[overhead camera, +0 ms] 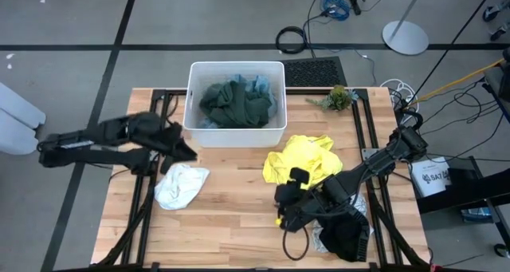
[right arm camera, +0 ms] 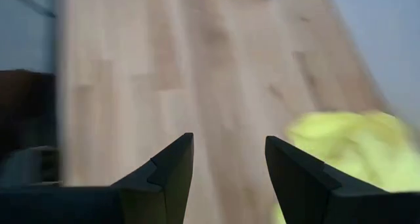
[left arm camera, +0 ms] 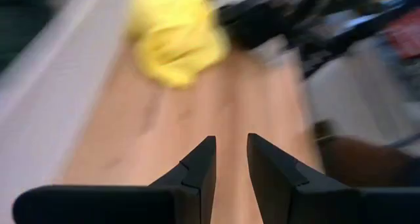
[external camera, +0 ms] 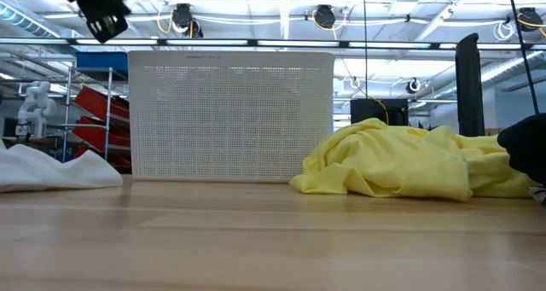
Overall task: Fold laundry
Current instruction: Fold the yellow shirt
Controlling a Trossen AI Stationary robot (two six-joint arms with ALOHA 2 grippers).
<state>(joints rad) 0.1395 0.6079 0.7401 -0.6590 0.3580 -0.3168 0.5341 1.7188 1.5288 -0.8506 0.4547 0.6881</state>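
I judge the folding has barely begun: nothing on the table (overhead camera: 239,216) looks folded. The tub (overhead camera: 236,136) stands at the middle of the far edge, and in it lie a dark green garment (overhead camera: 233,103) and a light blue one (overhead camera: 261,87), both bunched. The white cloth (overhead camera: 182,185) lies crumpled toward the left edge of the table, just in front of the tub's near left corner. The yellow garment (overhead camera: 303,160) sits in a loose heap right of centre, in front of the tub's right end. The black garment (overhead camera: 344,234) is piled at the near right corner, with a bit of pale cloth showing beside it, too hidden for me to name.

My left gripper (left arm camera: 230,159) hangs above the table by the tub's left side, over the white cloth's far edge; its fingers stand a narrow gap apart with nothing between them. My right gripper (right arm camera: 228,159) is high over the near right part of the table, between the yellow heap and the black one; its fingers are spread wider and also hold nothing, with bare wood showing between them.

So every piece remains: each must be taken, spread flat, folded and set down.
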